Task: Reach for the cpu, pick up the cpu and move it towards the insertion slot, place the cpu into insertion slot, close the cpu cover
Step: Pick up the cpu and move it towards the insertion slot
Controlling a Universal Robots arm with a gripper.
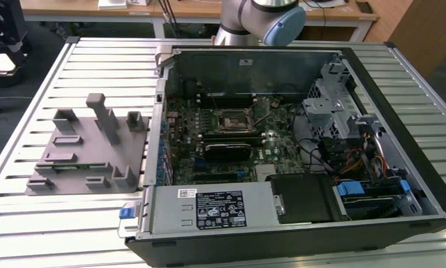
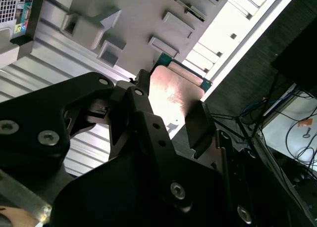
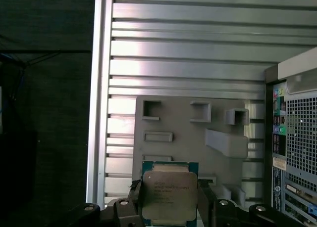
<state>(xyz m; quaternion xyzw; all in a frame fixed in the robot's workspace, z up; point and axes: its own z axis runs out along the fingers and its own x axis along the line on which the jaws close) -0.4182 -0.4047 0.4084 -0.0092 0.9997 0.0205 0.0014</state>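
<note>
Hand (image 3: pixel 171 213) closed on the cpu (image 3: pixel 170 192), gripping it by two opposite edges, above the grey fixture plate (image 3: pixel 183 149) on the slatted desk (image 3: pixel 188 54).

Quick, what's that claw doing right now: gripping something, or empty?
Claw: closed, holding the cpu by two opposite edges.

The open computer case (image 1: pixel 253 67) sits centre-right in the exterior view on the slatted surface (image 1: pixel 29 223), with the fixture plate (image 1: pixel 77 167) just beside it at frame left. Inside the case, the insertion slot (image 1: pixel 230 120) is mid-frame, with the memory slots right below it and the drive cage (image 1: pixel 334 106) off to the right. In the first wrist view the cpu (image 3: pixel 167 192) sits between the claw (image 3: pixel 169 207) fingers, with the fixture plate beyond it.
</note>
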